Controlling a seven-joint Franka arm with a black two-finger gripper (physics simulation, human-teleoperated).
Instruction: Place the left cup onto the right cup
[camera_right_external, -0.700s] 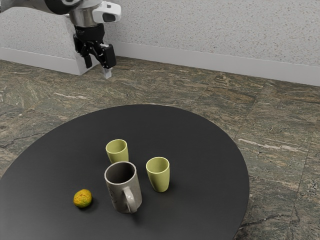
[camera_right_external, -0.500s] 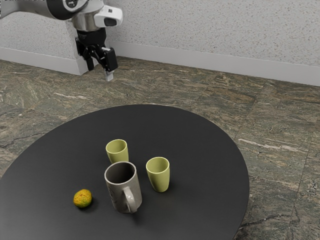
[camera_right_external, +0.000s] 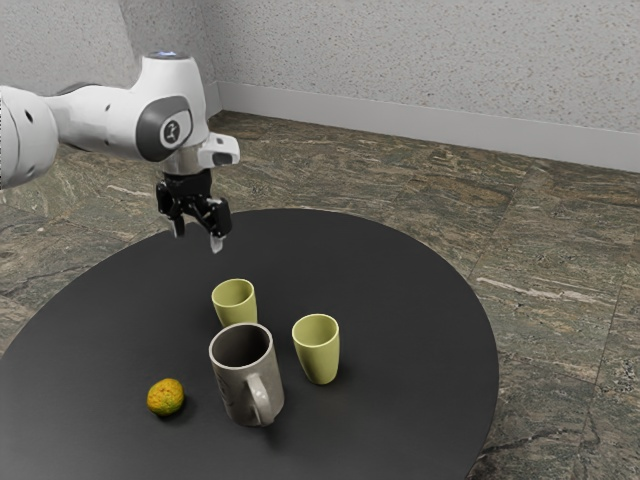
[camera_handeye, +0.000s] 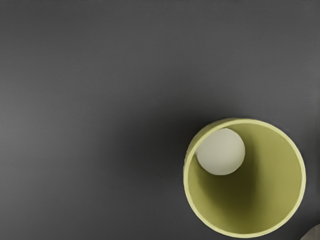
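place: plain room (home-like) | stone floor (camera_right_external: 560, 260), white baseboard (camera_right_external: 430, 120), plaster wall (camera_right_external: 450, 50)

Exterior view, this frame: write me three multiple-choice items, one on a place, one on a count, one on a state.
1. Where is the gripper?
A. in the air near the left cup, touching nothing
B. around the right cup
C. resting on the mug

2. How many yellow-green cups stand on the table?
A. one
B. two
C. four

3. How does the left cup stand?
A. on its side
B. stacked on the right cup
C. upright on the table

1 A: the gripper hangs apart from every object.
2 B: there are the left cup and the right cup, beside a grey mug.
3 C: its open mouth faces up and its base is on the table.
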